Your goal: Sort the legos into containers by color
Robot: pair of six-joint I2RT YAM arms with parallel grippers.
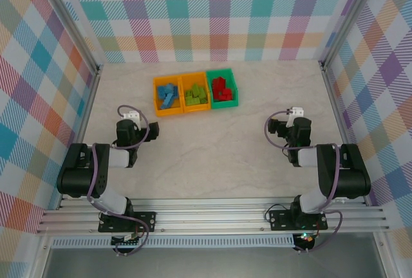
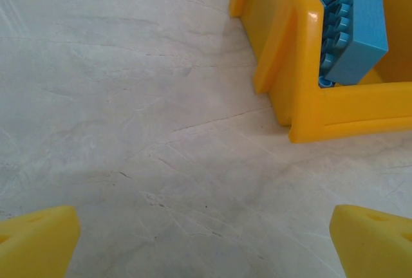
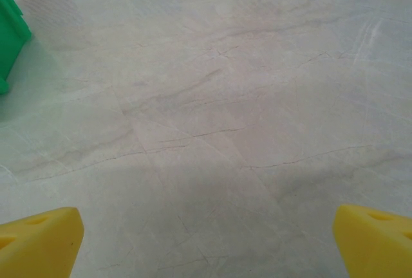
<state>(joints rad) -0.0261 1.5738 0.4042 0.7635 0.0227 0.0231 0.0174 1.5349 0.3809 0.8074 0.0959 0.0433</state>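
Containers (image 1: pixel 194 109) lie ahead of both arms, row running left-right, legos (image 1: pixel 195 93) inside; left gripper (image 2: pixel 206 246) is nearer. Left gripper and right gripper (image 3: pixel 206 246) stand wide, empty.

The containers (image 1: pixel 193 110) stand by the far edge of the table (image 1: pixel 212 162), slightly left of middle. The table elsewhere lies open.

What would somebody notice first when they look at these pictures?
The three joined bins at the far middle of the table pop out: blue legos in the left orange one, lime green legos in the middle orange one, red legos in the green one. A black left arm and right arm sit at the near edge, and bright checked walls stand on three sides.
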